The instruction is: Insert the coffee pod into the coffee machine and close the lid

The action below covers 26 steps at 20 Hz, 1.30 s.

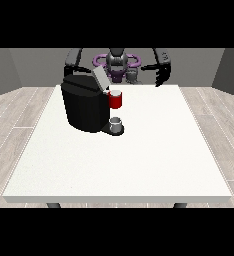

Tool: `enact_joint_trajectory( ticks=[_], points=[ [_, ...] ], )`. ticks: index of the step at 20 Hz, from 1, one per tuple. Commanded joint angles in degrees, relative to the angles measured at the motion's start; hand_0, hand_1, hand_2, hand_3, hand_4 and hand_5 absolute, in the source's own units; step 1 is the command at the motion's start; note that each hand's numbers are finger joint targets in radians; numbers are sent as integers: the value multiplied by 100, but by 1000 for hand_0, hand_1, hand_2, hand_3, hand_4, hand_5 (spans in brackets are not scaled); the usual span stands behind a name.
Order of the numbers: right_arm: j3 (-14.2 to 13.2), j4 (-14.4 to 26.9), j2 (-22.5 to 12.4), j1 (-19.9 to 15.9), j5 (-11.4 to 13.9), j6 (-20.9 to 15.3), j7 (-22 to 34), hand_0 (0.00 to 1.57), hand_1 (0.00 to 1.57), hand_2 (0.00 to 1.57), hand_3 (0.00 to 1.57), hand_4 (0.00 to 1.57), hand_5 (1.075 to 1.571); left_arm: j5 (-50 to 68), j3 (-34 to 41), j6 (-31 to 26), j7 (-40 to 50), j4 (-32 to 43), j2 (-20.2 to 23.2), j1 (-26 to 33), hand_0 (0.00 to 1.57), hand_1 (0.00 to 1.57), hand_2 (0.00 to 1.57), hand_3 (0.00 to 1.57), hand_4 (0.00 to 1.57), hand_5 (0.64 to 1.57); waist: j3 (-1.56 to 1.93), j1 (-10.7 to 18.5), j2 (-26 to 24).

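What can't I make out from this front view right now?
- Robot hand at the view's left: hidden behind the coffee machine.
- Robot hand at the view's right: too small to read its fingers.
- Grey thing at the machine's base: cannot tell whether it is the pod.

No readable text.
Neither the coffee machine [84, 106] nor the worktop [139, 160] carries any legible label, brand or number.

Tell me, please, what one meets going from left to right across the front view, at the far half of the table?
Black coffee machine → red thing at the machine → hand at the view's right, raised beyond the table's far edge.
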Motion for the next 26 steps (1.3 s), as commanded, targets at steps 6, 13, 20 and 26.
enact_joint_trajectory(
  ticks=[6,13,20,26],
  points=[
    [1505,-1994,568,145,334,-665,1202,0,0,0,0,268,1571,256,288,-234,-279,175,341,1284,0,0,0,0,345,1571,1,-511,-916],
    [1784,-3298,574,-124,847,-1144,1828,0,0,0,0,250,1571,462,212,-316,-78,-271,197,1395,0,0,0,0,299,1571,6,-340,-773],
    [1420,-3176,574,-510,979,-1510,1665,0,0,0,0,352,1571,743,-115,-583,-118,-1220,35,1312,0,0,0,0,216,1571,10,452,412],
    [1513,-3114,577,-1155,1372,-2034,2216,0,0,0,0,263,1571,725,-442,-614,-401,-1742,6,1652,0,0,0,0,205,1571,10,551,685]
  ],
)
